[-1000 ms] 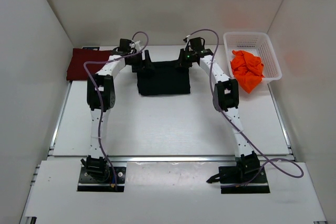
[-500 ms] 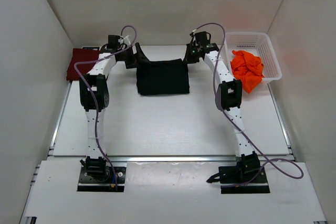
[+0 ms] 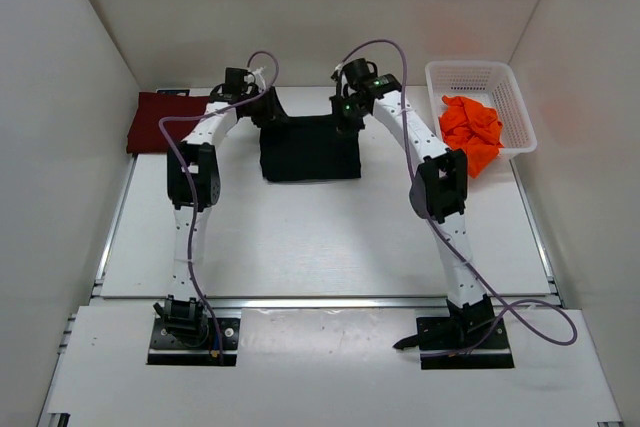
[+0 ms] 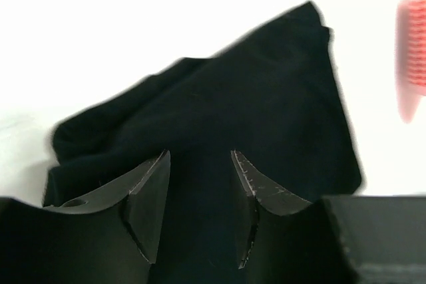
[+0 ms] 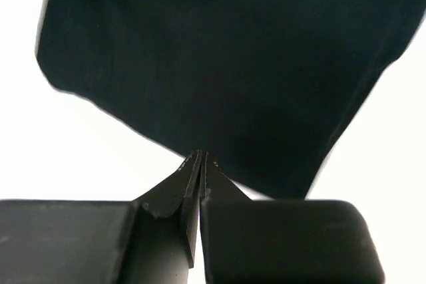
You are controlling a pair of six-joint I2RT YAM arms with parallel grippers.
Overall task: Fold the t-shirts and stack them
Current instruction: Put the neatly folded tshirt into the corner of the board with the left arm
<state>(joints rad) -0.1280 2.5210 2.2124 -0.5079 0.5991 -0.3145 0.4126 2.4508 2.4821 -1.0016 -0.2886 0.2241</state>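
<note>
The black t-shirt [image 3: 310, 152] lies folded in a rectangle at the table's back middle. My left gripper [image 3: 272, 109] is at its rear left corner. In the left wrist view its jaws [image 4: 200, 154] stand apart, open, over the black cloth [image 4: 253, 98]. My right gripper [image 3: 345, 117] is above the rear right corner. It is shut [image 5: 201, 154], with its tips above the shirt's edge [image 5: 219, 44]; no cloth shows between them. The maroon t-shirt [image 3: 150, 122] lies folded at the back left. The orange t-shirt [image 3: 470, 132] is crumpled in the basket.
A white mesh basket [image 3: 480, 75] stands at the back right, and the orange cloth spills over its near rim. White walls close in the table on the left, back and right. Both arms' cables arch above the far edge.
My left gripper swung left and back, then returned to the black shirt's rear left corner with its jaws narrower. My right gripper pulled back, then rose and moved left to hover above the rear right corner, still shut.
</note>
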